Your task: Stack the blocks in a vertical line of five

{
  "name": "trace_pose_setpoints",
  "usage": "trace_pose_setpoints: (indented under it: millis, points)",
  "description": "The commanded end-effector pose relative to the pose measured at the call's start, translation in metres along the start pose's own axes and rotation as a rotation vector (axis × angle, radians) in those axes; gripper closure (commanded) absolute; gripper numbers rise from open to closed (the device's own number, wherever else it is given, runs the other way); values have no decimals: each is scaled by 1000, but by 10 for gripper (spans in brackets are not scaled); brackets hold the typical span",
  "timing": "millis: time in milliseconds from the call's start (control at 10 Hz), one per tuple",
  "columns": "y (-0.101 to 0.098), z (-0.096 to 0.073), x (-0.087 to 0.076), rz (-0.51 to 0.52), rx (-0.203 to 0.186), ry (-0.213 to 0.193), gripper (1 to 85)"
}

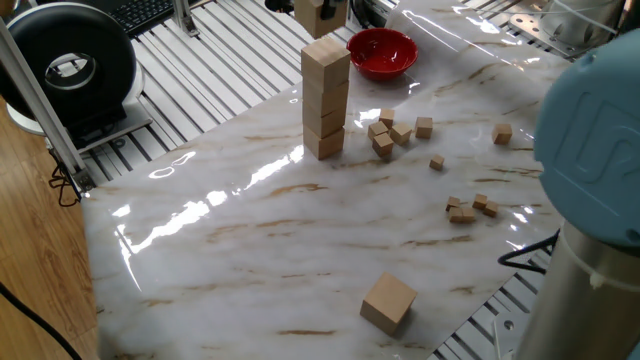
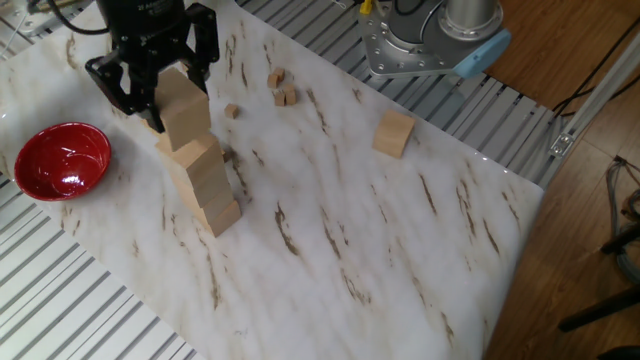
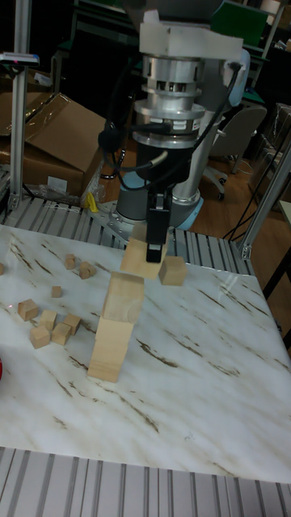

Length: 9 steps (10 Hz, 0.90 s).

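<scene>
A stack of four blocks (image 1: 325, 97) stands near the far side of the marble table; the same stack (image 2: 207, 182) leans a little in the other fixed view. My gripper (image 2: 155, 72) is shut on a fifth block (image 2: 184, 100), which hangs just over the stack's top, offset slightly toward one side. In the tall view the held block (image 3: 144, 260) sits right at the top block's upper edge; I cannot tell whether they touch. A sixth block (image 1: 388, 302) lies alone near the table's front edge.
A red bowl (image 1: 382, 50) sits just behind the stack. Several tiny wooden cubes (image 1: 390, 133) lie scattered beside the stack, and more tiny cubes (image 1: 470, 208) further right. The arm's blue-capped body (image 1: 590, 150) fills the right edge. A black round device (image 1: 65, 65) stands off the table.
</scene>
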<state>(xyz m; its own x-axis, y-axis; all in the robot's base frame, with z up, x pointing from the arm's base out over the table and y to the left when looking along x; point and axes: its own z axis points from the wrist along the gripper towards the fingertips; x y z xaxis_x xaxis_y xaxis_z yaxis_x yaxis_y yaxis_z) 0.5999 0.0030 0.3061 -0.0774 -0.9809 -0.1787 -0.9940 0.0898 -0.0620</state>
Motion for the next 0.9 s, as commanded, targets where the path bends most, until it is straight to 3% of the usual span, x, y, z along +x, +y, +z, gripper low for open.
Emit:
trace_pose_setpoints:
  millis: [0,500,800]
  points:
    - [12,11,-12,100,-47,-81,420]
    - [12,16,4,54,-43,-34,420]
    - [14,23,13,47,-40,-36,420]
